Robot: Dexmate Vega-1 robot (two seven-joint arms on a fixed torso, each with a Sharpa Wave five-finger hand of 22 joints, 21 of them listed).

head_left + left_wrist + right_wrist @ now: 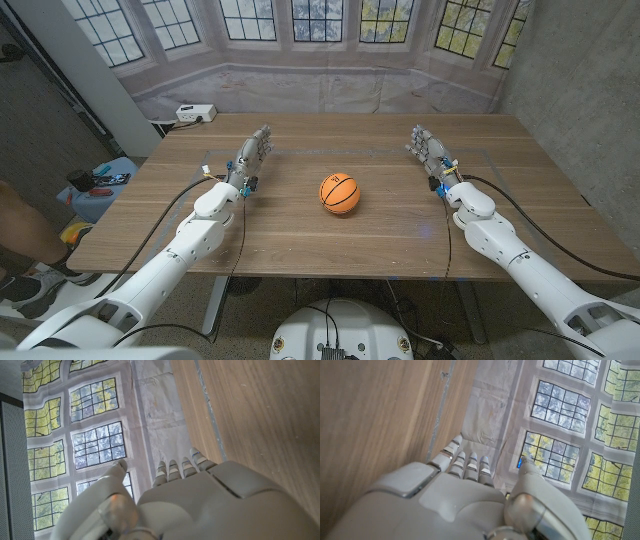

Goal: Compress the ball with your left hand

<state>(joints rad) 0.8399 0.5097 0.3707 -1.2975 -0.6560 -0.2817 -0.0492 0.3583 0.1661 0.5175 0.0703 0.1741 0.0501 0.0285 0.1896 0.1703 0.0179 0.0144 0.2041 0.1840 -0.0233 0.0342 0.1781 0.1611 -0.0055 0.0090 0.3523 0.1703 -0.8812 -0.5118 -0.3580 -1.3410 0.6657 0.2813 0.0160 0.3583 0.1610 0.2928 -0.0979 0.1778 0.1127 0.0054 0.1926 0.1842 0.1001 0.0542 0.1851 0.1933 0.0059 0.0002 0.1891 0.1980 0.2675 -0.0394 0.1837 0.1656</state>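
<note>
A small orange basketball (340,194) sits on the wooden table (300,240), near its middle. My left hand (252,156) stands on its edge to the ball's left, well apart from it, fingers stretched toward the far edge and holding nothing. In the left wrist view the left hand (180,495) has its fingers (175,470) extended over the table's border. My right hand (428,152) stands likewise to the ball's right, empty, fingers straight. The right hand (465,495) in its wrist view also points past the table edge.
A white power strip (196,114) lies on the table top near the table's far left corner. A person's leg (20,230) and some coloured objects (95,185) are at the left edge. A window backdrop (320,30) hangs behind the table.
</note>
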